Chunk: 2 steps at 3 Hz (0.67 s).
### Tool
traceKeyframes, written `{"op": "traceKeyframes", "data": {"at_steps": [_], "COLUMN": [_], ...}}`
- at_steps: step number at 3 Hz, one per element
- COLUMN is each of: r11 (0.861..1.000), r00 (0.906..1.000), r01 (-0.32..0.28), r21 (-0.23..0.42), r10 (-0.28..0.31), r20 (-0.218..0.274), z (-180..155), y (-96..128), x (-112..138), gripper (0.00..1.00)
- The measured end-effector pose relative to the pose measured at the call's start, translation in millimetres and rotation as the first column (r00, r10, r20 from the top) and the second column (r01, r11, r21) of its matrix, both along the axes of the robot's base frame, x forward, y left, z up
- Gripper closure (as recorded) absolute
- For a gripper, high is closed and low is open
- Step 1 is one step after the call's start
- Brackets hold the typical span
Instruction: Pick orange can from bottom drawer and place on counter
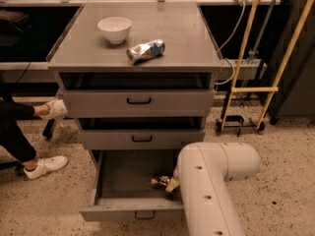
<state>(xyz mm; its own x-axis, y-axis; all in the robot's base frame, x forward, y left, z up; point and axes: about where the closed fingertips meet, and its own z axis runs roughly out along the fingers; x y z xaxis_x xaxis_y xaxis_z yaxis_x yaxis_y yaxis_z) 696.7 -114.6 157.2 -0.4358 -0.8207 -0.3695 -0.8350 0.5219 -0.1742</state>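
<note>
**Orange can [160, 182] in the open bottom drawer, hand right beside it**

Far left, low: a person's dark trouser leg [14, 137] and white sneakers [45, 165] on the speckled floor [275, 181].

Counter [177, 33]: grey and slightly glossy. A white bowl [114, 29] stands upright at rear left. A crushed silver-and-blue can [145, 51] lies on its side to the right of the bowl and nearer the front edge, not touching it.

Under the counter: the top drawer [172, 101] and the middle drawer [113, 138], each with a dark handle. The bottom drawer [123, 173] is pulled well out, with its inside in view.

The orange can lies on the drawer floor, right of centre.

Hand [172, 184]: only a small tan part shows, at the can's right side, touching it or just beside it. The rest is hidden behind the white arm [209, 191]. Spread, pressed together or pinching: cannot tell.

The arm rises from the bottom edge, with its rounded elbow to the right of the drawer.

Far right: a yellow tube frame [275, 73], well apart from the drawers.
</note>
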Motion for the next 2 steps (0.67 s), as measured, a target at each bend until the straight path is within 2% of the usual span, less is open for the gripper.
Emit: {"op": "traceKeyframes", "data": {"at_steps": [1, 2], "r11": [0.999, 0.999], "r00": [0.9978, 0.9978], "r01": [-0.047, -0.046], "r21": [0.025, 0.025], "r10": [0.048, 0.047], "r20": [-0.046, -0.046], "z": [-6.8, -6.8], "y": [26.1, 25.8], "x": [-16.0, -15.9], "gripper": [0.0, 0.0]}}
